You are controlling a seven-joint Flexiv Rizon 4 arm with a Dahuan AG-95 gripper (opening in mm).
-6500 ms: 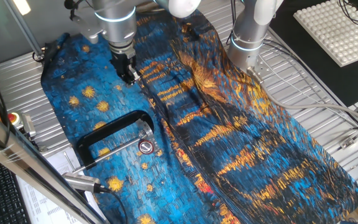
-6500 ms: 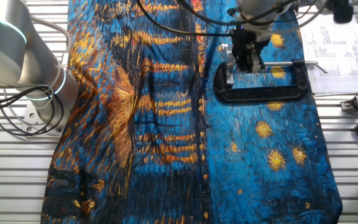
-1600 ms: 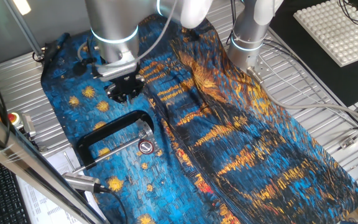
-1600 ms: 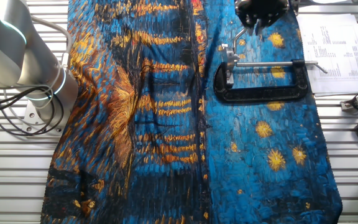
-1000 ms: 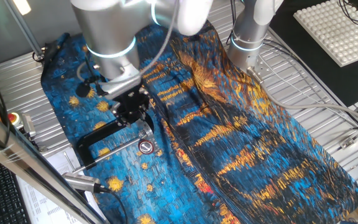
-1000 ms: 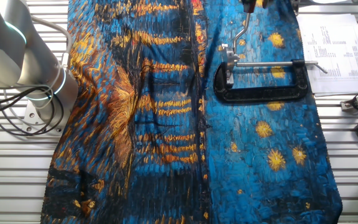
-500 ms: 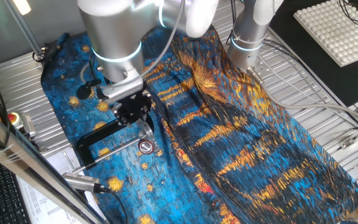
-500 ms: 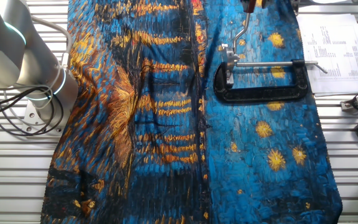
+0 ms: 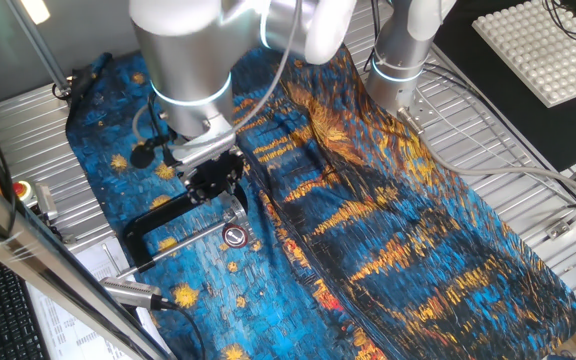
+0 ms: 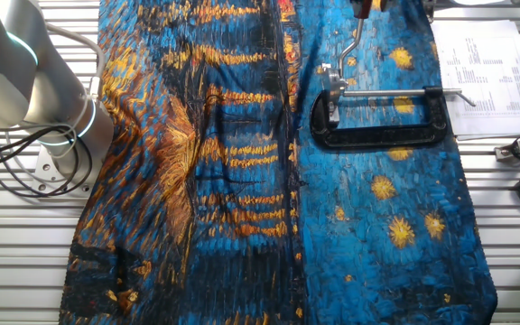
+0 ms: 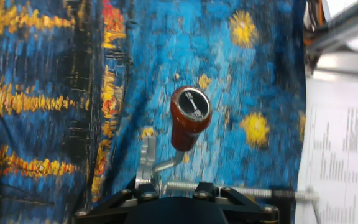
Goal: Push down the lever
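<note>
The gripper (image 9: 215, 183) has swung in from 12 o'clock over the clamp (image 9: 148, 218). The lever (image 11: 190, 115) stands unpushed beneath it. Its jaws are partly open.

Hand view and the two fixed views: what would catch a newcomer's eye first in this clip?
First the tablecloth, a vivid blue and orange painted night scene covering the middle of the table. On its blue part lies a black C-shaped clamp, and from its screw end the lever stands up with its red cap toward the hand camera. The silver arm fills the upper left of one fixed view, its gripper right above the clamp.
</note>
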